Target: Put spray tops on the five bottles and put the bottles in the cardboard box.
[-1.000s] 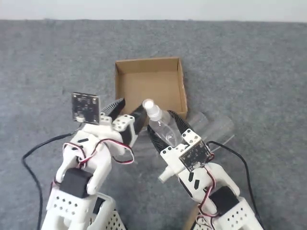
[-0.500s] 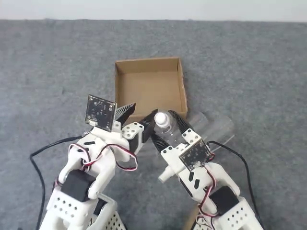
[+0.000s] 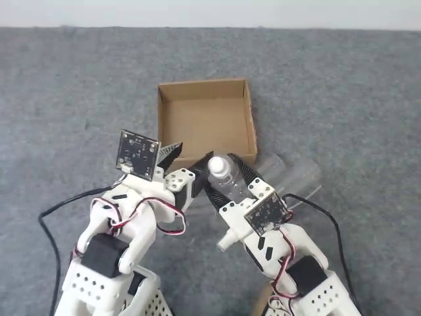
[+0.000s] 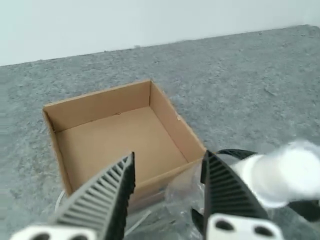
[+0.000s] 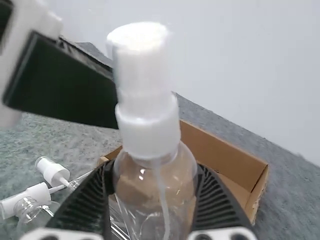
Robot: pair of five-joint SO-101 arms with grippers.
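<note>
A clear bottle (image 3: pixel 227 178) with a white spray top (image 5: pixel 142 100) stands upright in my right gripper (image 3: pixel 228 183), which is shut on its body (image 5: pixel 150 170) just in front of the cardboard box (image 3: pixel 205 118). The box is open and holds nothing (image 4: pixel 120 140). My left gripper (image 4: pixel 169 160) hangs open beside the bottle, at the box's near wall, with nothing between its fingers; the bottle's white top (image 4: pixel 282 172) sits just outside one finger. In the high view the left gripper (image 3: pixel 187 161) is right next to the bottle's left side.
More clear bottles (image 3: pixel 296 174) lie on the grey carpet to the right of the box. Loose spray tops (image 5: pixel 42 187) and a small bottle (image 5: pixel 35 212) lie near the box's front. A white part with holes is part of the robot at the left arm's base.
The held bottle has swung from leaning toward the box to upright. My left arm barely moved, close to the bottle, with its gripper open and off the spray top.
</note>
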